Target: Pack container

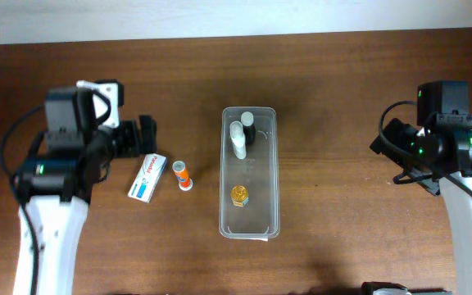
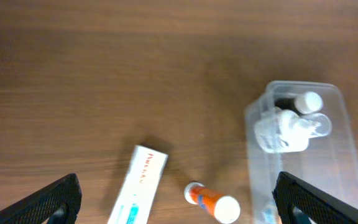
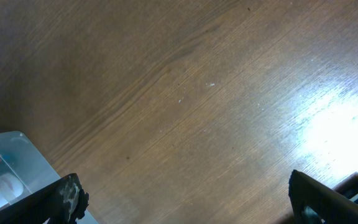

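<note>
The clear plastic container point(image 1: 262, 206) lies lengthwise at the table's middle. Inside it are a white bottle point(image 1: 238, 139), a dark bottle with a pale cap point(image 1: 249, 127) and a small gold-capped jar point(image 1: 240, 195). An orange tube with white caps point(image 1: 183, 174) and a white-and-blue cardboard box point(image 1: 148, 177) lie on the table left of it. My left gripper point(image 1: 144, 135) is open and empty, above the box and tube; in the left wrist view the box point(image 2: 138, 186), the tube point(image 2: 211, 203) and the container point(image 2: 340, 143) show between its fingers. My right gripper point(image 1: 388, 139) is open and empty, far right of the container.
The brown wooden table point(image 1: 334, 82) ends at a pale wall along the far edge. The right wrist view shows bare wood and a corner of the container point(image 3: 8, 165) at lower left.
</note>
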### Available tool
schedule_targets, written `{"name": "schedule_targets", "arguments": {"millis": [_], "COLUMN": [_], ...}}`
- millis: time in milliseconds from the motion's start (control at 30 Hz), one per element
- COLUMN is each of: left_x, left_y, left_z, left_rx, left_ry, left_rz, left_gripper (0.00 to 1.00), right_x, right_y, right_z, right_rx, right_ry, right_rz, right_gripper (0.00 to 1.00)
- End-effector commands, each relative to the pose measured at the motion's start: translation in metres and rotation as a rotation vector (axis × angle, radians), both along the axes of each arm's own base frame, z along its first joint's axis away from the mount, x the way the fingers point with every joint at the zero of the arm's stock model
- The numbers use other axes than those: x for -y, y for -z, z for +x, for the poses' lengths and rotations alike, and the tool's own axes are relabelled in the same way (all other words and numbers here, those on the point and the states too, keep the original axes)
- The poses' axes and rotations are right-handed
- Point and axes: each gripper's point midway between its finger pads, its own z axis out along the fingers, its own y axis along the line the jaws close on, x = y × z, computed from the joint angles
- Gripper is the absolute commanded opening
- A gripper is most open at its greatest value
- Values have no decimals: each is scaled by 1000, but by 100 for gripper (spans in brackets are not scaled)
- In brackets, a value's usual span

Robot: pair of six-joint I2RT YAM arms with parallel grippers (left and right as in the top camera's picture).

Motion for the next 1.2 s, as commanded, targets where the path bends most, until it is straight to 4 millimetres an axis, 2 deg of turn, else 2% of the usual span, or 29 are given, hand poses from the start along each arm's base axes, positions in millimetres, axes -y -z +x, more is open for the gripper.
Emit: {"name": "schedule_targets", "arguments": {"millis": [0,200,300,433,533,567,600,700,767,833,900,933,967,1067,1167], "left_x": [29,49,54,66,71,70,70,72,73,74,73,73,73,73,73], "left_y": [18,65,80,84,90,92,94,98,99,100,100,100,100,101,104], "left_z": [4,0,-2,-4,-10,-12,-14,-19,-21,-23,-24,-24,-24,-25,-27], "left_rx": [-86,-278,-330,-342,-356,-362,-367,-371,-376,-387,-394,-394,-393,-398,-407], "left_ry": [111,163,172,202,215,210,208,214,216,196,188,188,188,188,188], "left_rz": [-120,-168,-152,-128,-48,-6,38,124,146,143,139,139,139,140,141], "left_gripper": [99,100,99,100,99,93,92,92,89,79,76,83,99,99,91], "right_x": [2,2,2,2,2,2,2,2,2,2,2,2,2,2,2], "right_y": [-3,-3,-3,-3,-3,-3,-3,-3,-3,-3,-3,-3,-3,-3,-3], "right_z": [1,1,1,1,1,1,1,1,1,1,1,1,1,1,1], "right_rx": [12,12,12,12,12,12,12,12,12,12,12,12,12,12,12], "right_ry": [14,14,14,14,14,14,14,14,14,14,14,14,14,14,14], "right_rz": [-1,-1,-1,-1,-1,-1,-1,-1,-1,-1,-1,-1,-1,-1,-1], "right_gripper": [98,99,98,98,98,98,98,98,98,98,98,98,98,98,98]}}
